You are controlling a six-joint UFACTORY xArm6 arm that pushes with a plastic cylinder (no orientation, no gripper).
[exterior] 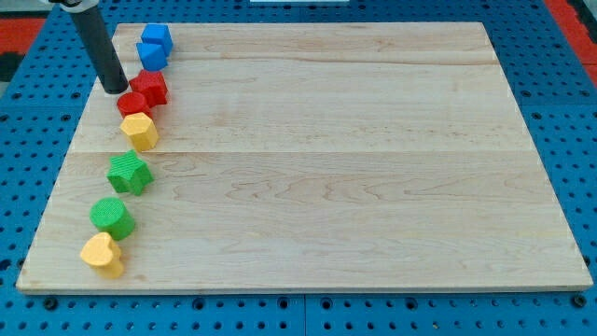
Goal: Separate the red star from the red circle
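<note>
The red star [150, 87] lies near the board's upper left, touching the red circle [131, 103] just below and to its left. My tip [116, 90] rests on the board just left of the red star and right above the red circle, very close to both.
Two blue blocks [154, 46] sit above the red star. Below the red circle runs a column: a yellow hexagon [140, 131], a green star [129, 174], a green circle [112, 217] and a yellow heart [102, 254]. The wooden board's left edge [70, 159] is close.
</note>
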